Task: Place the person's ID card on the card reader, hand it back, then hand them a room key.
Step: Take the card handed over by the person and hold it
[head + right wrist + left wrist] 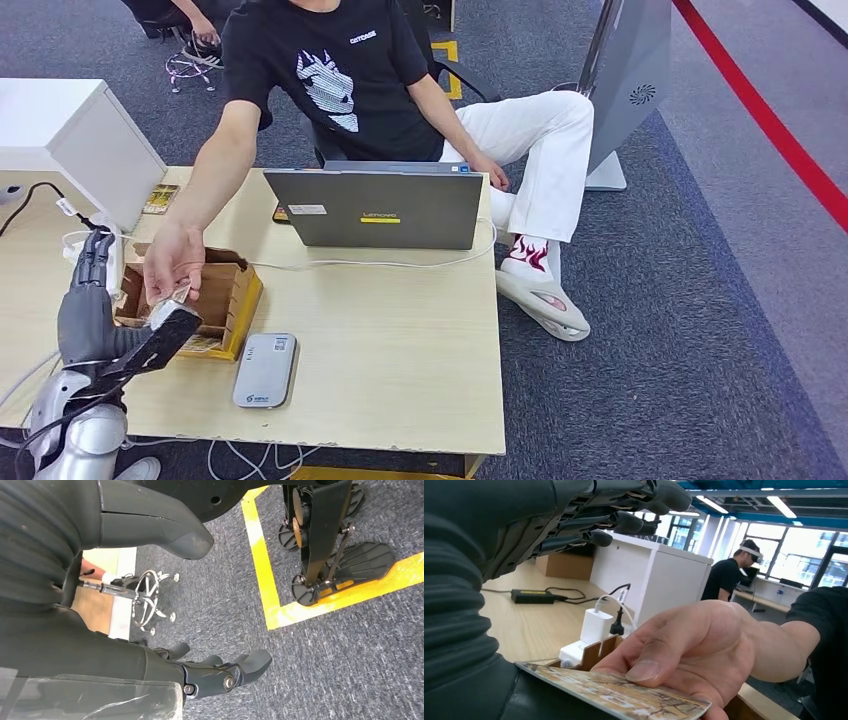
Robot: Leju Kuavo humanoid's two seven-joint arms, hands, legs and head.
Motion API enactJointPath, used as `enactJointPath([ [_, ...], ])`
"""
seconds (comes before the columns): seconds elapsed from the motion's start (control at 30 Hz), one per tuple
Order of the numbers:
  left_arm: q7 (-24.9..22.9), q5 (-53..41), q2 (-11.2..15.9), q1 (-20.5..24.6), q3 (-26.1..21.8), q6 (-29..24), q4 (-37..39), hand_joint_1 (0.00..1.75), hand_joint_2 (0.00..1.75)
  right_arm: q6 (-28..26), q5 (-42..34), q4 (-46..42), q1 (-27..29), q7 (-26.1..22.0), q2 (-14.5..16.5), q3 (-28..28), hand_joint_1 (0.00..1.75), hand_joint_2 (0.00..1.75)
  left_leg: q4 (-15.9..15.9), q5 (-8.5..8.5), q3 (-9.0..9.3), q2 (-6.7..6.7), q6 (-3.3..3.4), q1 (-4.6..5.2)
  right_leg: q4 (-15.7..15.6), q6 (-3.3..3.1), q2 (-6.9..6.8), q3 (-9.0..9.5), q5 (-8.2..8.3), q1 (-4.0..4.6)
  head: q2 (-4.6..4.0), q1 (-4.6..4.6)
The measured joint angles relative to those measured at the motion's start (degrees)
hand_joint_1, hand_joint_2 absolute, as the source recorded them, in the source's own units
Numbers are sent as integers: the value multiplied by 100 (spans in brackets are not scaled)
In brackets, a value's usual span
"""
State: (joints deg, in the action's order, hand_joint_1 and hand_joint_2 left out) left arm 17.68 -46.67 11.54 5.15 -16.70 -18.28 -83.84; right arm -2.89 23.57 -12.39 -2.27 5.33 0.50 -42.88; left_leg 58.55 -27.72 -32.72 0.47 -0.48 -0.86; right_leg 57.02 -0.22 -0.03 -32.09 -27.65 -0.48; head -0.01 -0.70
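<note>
Item: card (624,695), flat, thin, printed in mottled tan and brown (the print cannot be read). It sits over the wooden box (225,295) at the table (400,350) edge, resting against the open left hand's thumb, while the person's hand (172,262) grips it, thumb on top. Right hand (220,672): hanging over grey carpet, fingers loosely curled, holding nothing. Grey card reader (266,370) lies beside the box. Laptop (375,208) lid carries a yellow "Lenovo" strip.
</note>
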Motion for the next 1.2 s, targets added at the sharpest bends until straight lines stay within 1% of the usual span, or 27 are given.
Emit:
enactJointPath([
  [0.37, -715, -1588, 542, 292, 1466, -465, 278, 0, 175, 86, 278, 2, -3, 26, 17, -67, 0, 175, 0, 1, 0, -3, 0, 1, 0, 0, -2, 3, 0, 0, 0, 1],
  [0.5, -948, -2059, 699, 380, 1843, -693, 446, 0, 175, 96, 417, 2, -2, 20, 26, -97, 0, 175, 0, 1, 0, -3, 1, 1, 0, 0, -1, 4, 0, 0, 0, -1],
  [0.53, -985, -2128, 726, 391, 1902, -745, 486, 18, 175, 98, 449, 2, -2, 14, 29, -105, 0, 175, 0, 1, 0, -3, 0, 1, 0, 0, -1, 4, 0, 0, 0, -1],
  [0.63, -1039, -2212, 775, 406, 2012, -819, 572, 147, 175, 100, 495, 2, -1, 1, 41, -117, 0, 175, 0, 1, 0, -3, 0, 1, 0, 0, -1, 4, 0, 0, 0, -1],
  [0.67, -1046, -2223, 785, 407, 2038, -828, 591, 172, 175, 100, 504, 2, -1, -2, 46, -120, 0, 175, 0, 1, 0, -3, 0, 1, 0, 0, -1, 3, 0, 0, 0, 0],
  [0.7, -1048, -2228, 794, 406, 2062, -836, 606, 175, 175, 99, 513, 2, 0, -5, 51, -122, 0, 175, 0, 1, -1, -3, 0, 1, 0, 0, -1, 3, 0, 0, -1, 0],
  [0.9, -886, -2082, 797, 370, 2127, -931, 626, 175, 175, 103, 553, 2, 8, -47, 66, -151, 0, 175, 0, 0, -1, -3, 0, 1, 0, 0, -1, 3, 0, 0, 0, 0],
  [1.2, -827, -2016, 794, 258, 2192, -1011, 532, 175, 175, 100, 630, 0, 29, -73, 69, -173, 0, 175, 0, 0, -2, -3, 0, 1, 0, 0, -2, 3, 0, 0, 0, -1],
])
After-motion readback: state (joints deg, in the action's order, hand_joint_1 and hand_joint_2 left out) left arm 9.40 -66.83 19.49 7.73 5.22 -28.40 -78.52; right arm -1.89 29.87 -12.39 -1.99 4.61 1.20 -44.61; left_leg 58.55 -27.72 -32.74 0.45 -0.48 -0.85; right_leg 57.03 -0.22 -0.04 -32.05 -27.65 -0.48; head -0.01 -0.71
